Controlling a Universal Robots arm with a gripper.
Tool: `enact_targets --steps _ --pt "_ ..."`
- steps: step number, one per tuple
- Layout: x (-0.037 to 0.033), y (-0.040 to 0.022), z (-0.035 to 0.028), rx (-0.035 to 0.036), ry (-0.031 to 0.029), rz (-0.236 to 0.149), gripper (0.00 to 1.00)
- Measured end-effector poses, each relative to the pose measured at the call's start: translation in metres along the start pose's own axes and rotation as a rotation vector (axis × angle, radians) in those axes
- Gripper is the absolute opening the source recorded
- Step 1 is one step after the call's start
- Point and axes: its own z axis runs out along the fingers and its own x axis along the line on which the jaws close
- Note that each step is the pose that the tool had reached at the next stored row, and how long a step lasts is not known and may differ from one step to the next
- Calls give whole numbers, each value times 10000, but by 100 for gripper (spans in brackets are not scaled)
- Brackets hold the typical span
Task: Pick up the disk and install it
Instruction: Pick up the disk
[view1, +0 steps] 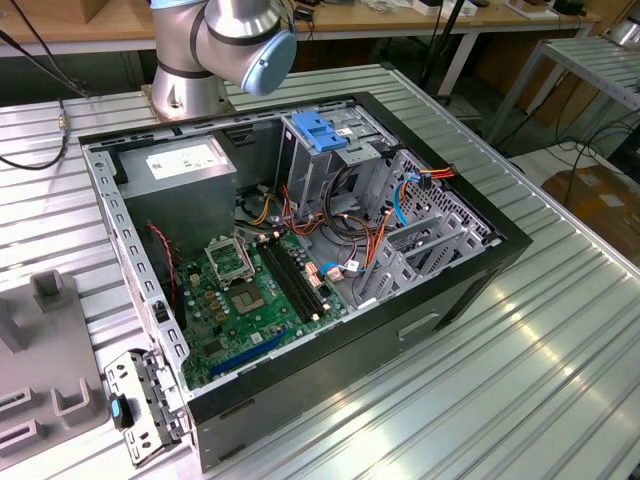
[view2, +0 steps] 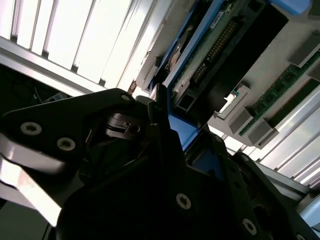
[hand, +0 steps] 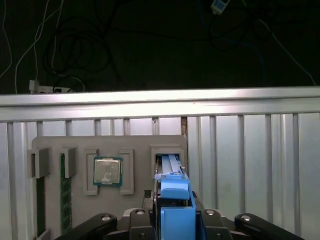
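The disk (hand: 172, 172) stands on edge in a slot of the grey tray (hand: 135, 145), with its blue side rail facing the camera in the first wrist view. In the second wrist view its green circuit-board underside (view2: 210, 45) and blue rail run between the black fingers. My gripper (hand: 176, 215) sits over the disk with one finger on each side of the blue rail, and it appears shut on it. In the exterior view the open computer case (view1: 480, 290) lies on the table, with an upright metal drive cage (view1: 320, 165) inside.
The tray also holds a processor (hand: 107, 171) and memory sticks (hand: 63, 200). The table's edge (hand: 160, 102) runs just beyond the tray, with dark floor and cables past it. A grey power supply (view1: 185, 165) and motherboard (view1: 250, 290) fill the case. The arm's base (view1: 215, 50) stands behind it.
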Motion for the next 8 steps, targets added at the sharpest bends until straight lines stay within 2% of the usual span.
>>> enact_targets --steps 8 --pt "2 0 -2 -4 1 -48 37"
